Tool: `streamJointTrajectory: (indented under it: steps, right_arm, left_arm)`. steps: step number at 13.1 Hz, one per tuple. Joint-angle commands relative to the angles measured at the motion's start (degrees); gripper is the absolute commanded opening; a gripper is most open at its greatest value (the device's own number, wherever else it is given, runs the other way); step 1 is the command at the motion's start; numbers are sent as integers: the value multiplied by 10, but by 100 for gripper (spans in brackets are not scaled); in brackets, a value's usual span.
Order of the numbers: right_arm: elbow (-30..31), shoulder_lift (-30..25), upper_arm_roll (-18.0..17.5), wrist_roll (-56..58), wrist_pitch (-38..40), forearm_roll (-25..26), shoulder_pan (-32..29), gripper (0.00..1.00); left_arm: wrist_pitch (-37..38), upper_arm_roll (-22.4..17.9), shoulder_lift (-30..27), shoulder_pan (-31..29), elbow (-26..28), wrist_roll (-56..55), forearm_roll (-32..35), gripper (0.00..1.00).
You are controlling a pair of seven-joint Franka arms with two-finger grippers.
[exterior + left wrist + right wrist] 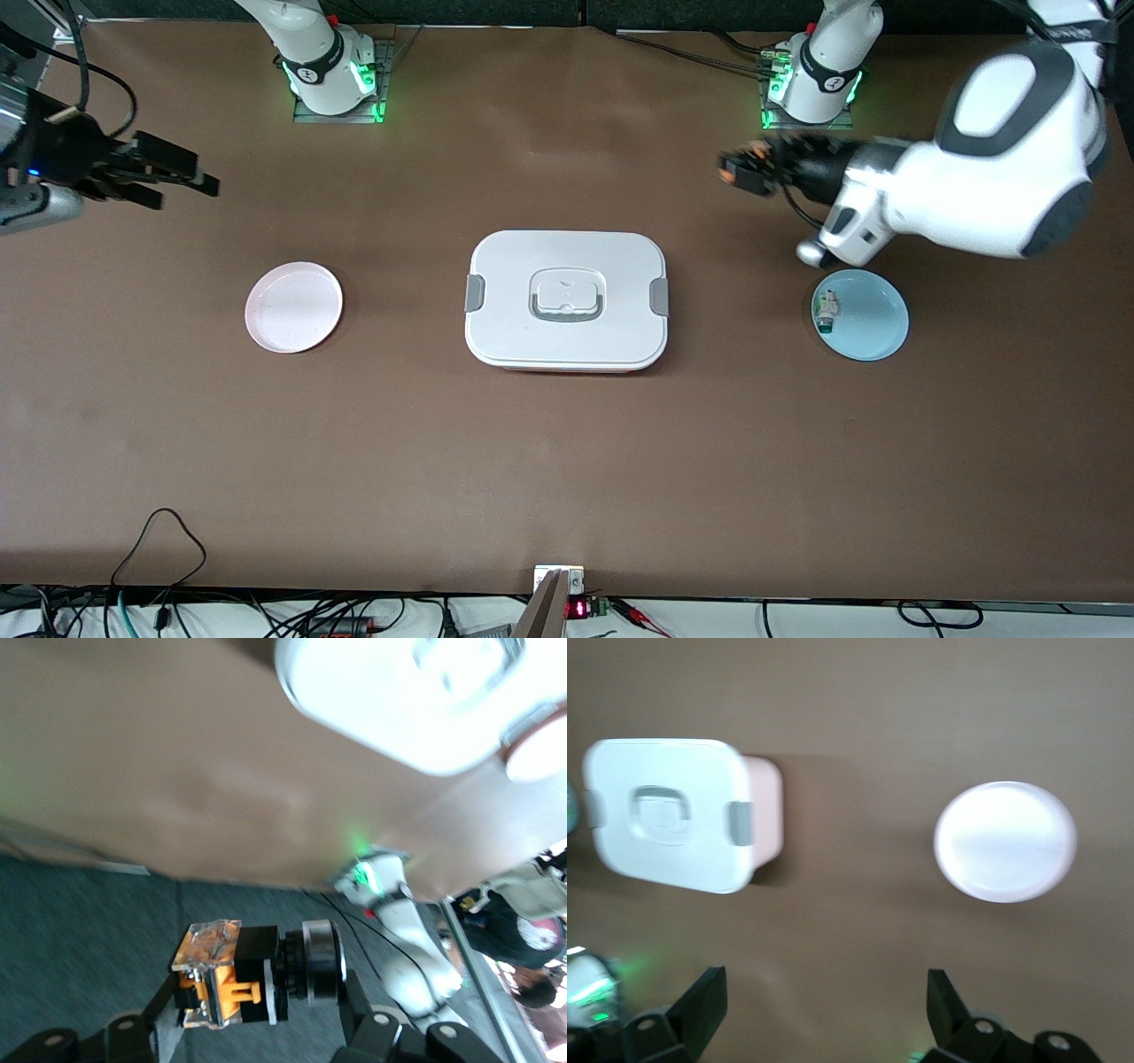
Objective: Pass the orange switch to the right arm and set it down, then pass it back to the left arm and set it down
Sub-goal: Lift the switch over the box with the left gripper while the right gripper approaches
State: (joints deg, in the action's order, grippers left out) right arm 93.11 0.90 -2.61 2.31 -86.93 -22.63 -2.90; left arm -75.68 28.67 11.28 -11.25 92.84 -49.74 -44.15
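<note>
Box (567,301) mid-table; orange switch (221,979) clamped between left fingers (142,1028).

box (567,301): smooth white plastic, slight sheen; table (567,461): matt brown covering; orange switch (257,979): glossy plastic, metal ring

Brown table (567,461), cables (159,567) along edge

A pink plate (293,307) lies bare on the brown table (567,461) toward the right arm's end. A light blue plate (873,328) toward the left arm's end holds a small white-and-teal part (826,313) near its rim.
</note>
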Motion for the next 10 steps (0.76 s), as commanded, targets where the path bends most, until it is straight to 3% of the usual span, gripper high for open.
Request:
streamJointTrajectory:
  steps: [1, 3, 5, 10]
  right_arm:
    - [-6, 35, 3, 11, -10, -92, -3, 100]
    - [0, 56, 3, 13, -29, -166, -1, 100]
    - [18, 63, 0, 26, -72, -209, 11, 100]
    - [80, 60, -2, 64, -128, -354, 54, 100]
  left_arm:
    - [-39, 47, 2, 1, -32, -140, -99, 30]
    - [-107, 85, 11, 9, -33, -208, -155, 30]
    - [-147, 88, 28, 23, -33, -221, -225, 29]
    - [-270, 87, 84, 78, -46, -302, -296, 22]
